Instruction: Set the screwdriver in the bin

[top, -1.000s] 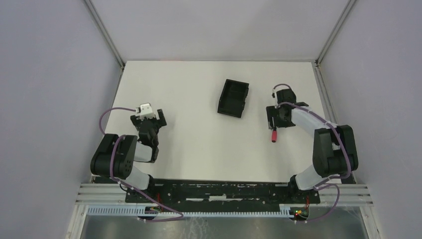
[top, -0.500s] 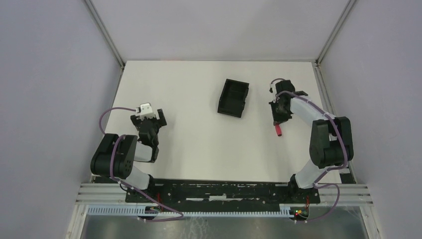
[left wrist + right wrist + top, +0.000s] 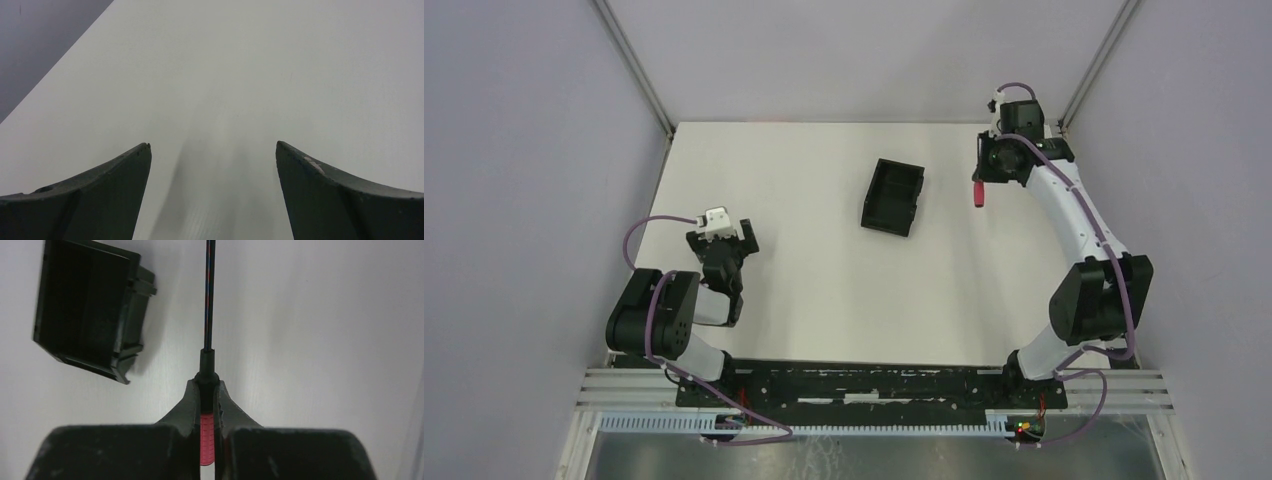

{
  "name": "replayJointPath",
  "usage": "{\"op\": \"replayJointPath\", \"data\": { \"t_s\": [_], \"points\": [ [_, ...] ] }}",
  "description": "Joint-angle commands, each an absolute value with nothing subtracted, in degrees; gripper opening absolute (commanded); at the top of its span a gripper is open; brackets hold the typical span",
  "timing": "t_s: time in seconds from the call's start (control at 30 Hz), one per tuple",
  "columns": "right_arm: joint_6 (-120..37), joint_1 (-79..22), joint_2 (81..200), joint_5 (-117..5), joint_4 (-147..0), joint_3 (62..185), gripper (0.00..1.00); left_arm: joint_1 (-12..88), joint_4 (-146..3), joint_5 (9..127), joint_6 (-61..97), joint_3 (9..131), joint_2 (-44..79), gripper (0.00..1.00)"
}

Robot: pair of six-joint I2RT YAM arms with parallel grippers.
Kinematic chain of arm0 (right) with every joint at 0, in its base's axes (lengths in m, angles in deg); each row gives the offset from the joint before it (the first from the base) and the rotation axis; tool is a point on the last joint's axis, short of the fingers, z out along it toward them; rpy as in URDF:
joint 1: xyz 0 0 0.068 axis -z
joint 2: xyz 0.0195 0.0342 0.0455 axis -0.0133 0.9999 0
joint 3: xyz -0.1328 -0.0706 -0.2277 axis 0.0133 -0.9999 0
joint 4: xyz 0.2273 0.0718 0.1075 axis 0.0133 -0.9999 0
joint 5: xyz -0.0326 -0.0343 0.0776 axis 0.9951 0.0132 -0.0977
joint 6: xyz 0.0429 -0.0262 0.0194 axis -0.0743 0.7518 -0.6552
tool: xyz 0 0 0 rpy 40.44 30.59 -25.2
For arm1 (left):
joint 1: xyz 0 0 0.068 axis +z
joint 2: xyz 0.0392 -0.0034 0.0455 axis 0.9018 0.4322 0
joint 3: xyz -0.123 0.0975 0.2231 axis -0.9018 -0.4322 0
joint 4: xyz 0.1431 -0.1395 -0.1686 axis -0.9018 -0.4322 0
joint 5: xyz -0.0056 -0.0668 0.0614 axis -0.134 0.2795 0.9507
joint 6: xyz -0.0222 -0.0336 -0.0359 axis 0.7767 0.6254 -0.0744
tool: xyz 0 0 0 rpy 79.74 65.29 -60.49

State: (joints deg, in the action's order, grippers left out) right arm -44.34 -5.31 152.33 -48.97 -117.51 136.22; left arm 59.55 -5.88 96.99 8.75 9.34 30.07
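The screwdriver (image 3: 210, 315) is clamped by its handle in the tightly closed right end effector (image 3: 206, 390); placement in the bin (image 3: 131, 320), ahead and left, is not yet done.

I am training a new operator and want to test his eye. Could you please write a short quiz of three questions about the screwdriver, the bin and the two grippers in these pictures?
1. True or false: the screwdriver lies in the bin.
2. What holds the screwdriver? A. the left gripper B. the right gripper C. nothing, it lies on the table
3. Fill in: the left gripper's jaws are ____ (open or shut).

Key: 1 false; 2 B; 3 open.
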Motion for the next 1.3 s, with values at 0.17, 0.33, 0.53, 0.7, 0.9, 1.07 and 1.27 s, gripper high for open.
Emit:
{"op": "replayJointPath", "data": {
  "t_s": [0.17,0.33,0.53,0.7,0.9,1.07,1.27],
  "points": [
    [-53.5,-21.7,158.6,-47.2,-100.7,142.7,0.0,59.7,-2.6,97.4,11.0,10.1,30.5,1.0],
    [-50.6,-23.9,165.0,-45.3,-99.6,144.5,0.0,59.7,-2.6,97.4,11.0,10.1,30.4,1.0],
    [-45.4,-25.5,171.4,-44.5,-97.1,145.6,0.0,59.7,-2.6,97.4,11.0,10.1,30.4,1.0],
    [-44.3,-25.6,174.0,-43.2,-95.3,143.1,0.0,59.7,-2.6,97.4,11.0,10.2,30.5,1.0],
    [-44.5,-25.6,175.8,-44.4,-95.0,142.4,0.26,59.7,-2.6,97.4,11.0,10.1,30.5,1.0],
    [-45.3,-25.6,175.2,-44.1,-95.8,143.9,0.41,59.7,-2.6,97.4,11.0,10.1,30.5,1.0],
    [-45.5,-25.6,170.3,-44.4,-95.1,144.4,0.44,59.7,-2.6,97.4,11.0,10.1,30.5,1.0]
  ]
}}
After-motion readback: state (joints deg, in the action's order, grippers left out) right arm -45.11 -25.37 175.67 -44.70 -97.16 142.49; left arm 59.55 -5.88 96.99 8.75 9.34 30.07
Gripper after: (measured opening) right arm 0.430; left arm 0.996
